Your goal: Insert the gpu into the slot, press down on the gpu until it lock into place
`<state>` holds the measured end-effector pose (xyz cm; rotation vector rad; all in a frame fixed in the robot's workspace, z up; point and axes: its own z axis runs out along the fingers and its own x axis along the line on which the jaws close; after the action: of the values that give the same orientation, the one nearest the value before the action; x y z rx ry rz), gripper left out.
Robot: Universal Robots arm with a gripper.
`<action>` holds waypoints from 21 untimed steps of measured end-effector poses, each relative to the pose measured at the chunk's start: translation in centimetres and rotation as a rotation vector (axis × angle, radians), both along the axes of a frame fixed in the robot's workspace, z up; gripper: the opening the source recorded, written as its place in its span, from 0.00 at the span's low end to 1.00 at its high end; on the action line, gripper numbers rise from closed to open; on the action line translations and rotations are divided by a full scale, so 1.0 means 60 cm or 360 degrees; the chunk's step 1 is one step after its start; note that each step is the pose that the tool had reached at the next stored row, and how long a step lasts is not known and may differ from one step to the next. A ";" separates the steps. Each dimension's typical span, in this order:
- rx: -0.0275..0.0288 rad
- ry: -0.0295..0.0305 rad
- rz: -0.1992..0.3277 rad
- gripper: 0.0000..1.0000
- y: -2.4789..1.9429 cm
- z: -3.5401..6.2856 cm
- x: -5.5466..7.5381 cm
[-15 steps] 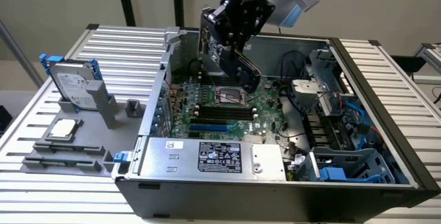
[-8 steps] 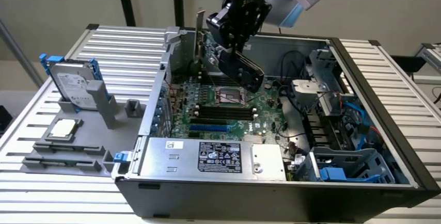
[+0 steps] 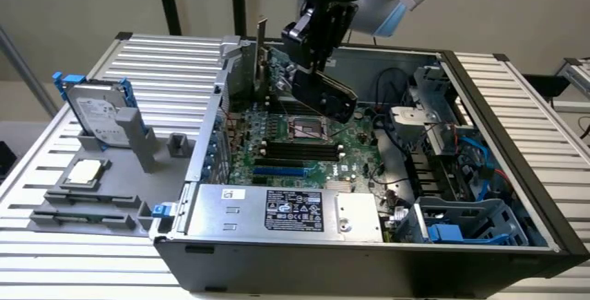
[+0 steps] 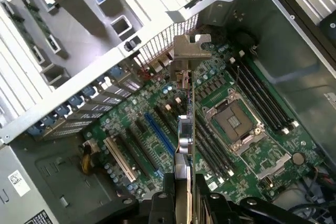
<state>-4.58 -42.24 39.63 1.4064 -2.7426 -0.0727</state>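
**Item: gpu** (image 3: pixel 330 99) (image 4: pixel 185 135). We list it as pinched in the claw (image 3: pixel 313 65) (image 4: pixel 181 200), whose fingers press against the card's two flat faces. It is in the air above the motherboard (image 3: pixel 355 149), over that board's far half near the CPU socket (image 3: pixel 309 128), tilted and not touching the board. From the wrist we see it edge-on, its metal bracket toward the perforated case wall at the motherboard's edge.

**Arm:** We note the black wrist hanging over the motherboard's far side, claw pointing down at a slight slant.

**Slot** (image 3: pixel 279 173) (image 4: pixel 159 136): bright blue, on the motherboard's near half, card not seated in it. Four black memory slots (image 3: pixel 300 150) lie between it and the socket.

**Power supply** (image 3: pixel 276 210): silver box at the motherboard's near edge.
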 end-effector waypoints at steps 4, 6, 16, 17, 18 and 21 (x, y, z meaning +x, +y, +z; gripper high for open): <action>0.00000 -0.00030 0.0116 0.26 0.0000 -0.002 0.000; -0.00001 -0.00045 0.0174 0.26 0.0000 -0.003 0.000; -0.00003 -0.00127 0.0463 0.26 0.0000 -0.013 0.000; -0.00002 -0.00138 0.0492 0.26 0.0000 -0.014 0.000; -0.00004 -0.00149 0.0521 0.26 0.0000 -0.016 0.000; -0.00003 -0.00182 0.0608 0.26 0.0000 -0.021 0.000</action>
<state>-4.58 -42.24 38.35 1.9032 -2.4278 -0.0460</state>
